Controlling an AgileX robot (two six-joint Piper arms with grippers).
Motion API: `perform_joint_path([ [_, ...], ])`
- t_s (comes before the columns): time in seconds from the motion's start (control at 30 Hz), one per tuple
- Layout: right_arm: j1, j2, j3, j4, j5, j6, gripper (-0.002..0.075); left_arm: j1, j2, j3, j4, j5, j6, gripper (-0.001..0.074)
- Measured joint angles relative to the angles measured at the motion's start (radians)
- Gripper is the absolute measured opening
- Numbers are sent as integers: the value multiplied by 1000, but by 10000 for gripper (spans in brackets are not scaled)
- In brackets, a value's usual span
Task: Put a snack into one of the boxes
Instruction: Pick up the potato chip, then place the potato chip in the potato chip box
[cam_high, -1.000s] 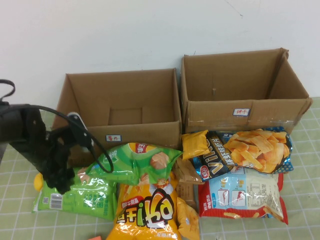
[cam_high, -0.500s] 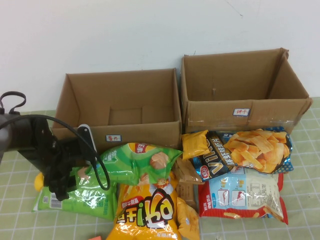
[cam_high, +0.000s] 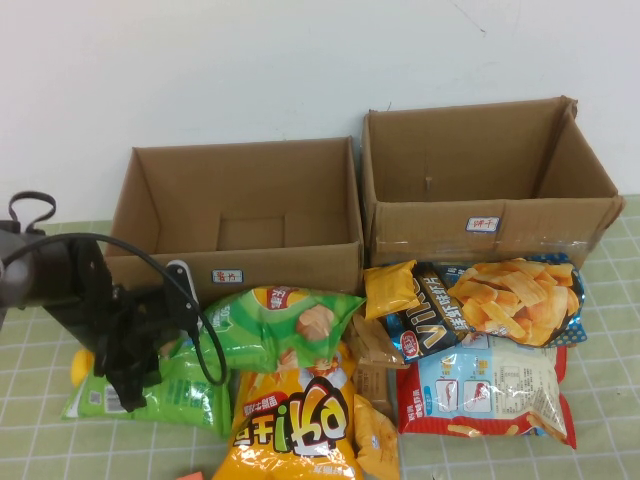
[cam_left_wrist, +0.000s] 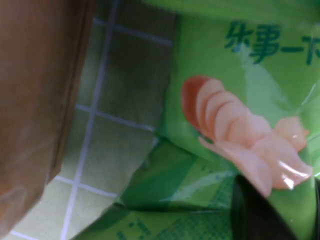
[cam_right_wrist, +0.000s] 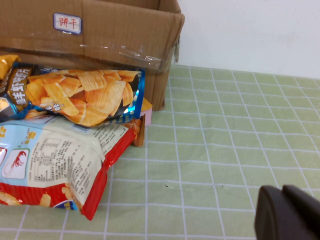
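High view: left gripper (cam_high: 128, 372) is pressing down on the green bag (cam_high: 190, 385), which is lying before the left box (cam_high: 245, 215); its jaw state cannot be told.
Left wrist view: green bag (cam_left_wrist: 240, 125) is filling the frame beside cardboard.
Right wrist view: right gripper (cam_right_wrist: 285, 214) is hovering over the tablecloth (cam_right_wrist: 225, 150), jaws closed together.

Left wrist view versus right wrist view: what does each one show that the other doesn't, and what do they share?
Only the left wrist view shows a green chip bag up close, with a brown cardboard box wall beside it; the left claw is down at that bag in the high view. Only the right wrist view shows the labelled right box, the dark blue ridged-chip bag, the red-and-white shrimp snack bag, and the right claw, shut, high over bare cloth. Both show the green checked tablecloth.
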Motion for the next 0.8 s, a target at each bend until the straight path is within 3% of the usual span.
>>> perform_joint_path([
  [0.27, 0, 0, 0, 0, 0, 0, -2, 0, -100, 5, -36, 58, 0, 78],
  [0.67, 0, 0, 0, 0, 0, 0, -2, 0, -451, 11, -33, 125, 0, 78],
  [0.8, 0, 0, 0, 0, 0, 0, -2, 0, -569, 11, -121, 101, 0, 78],
])
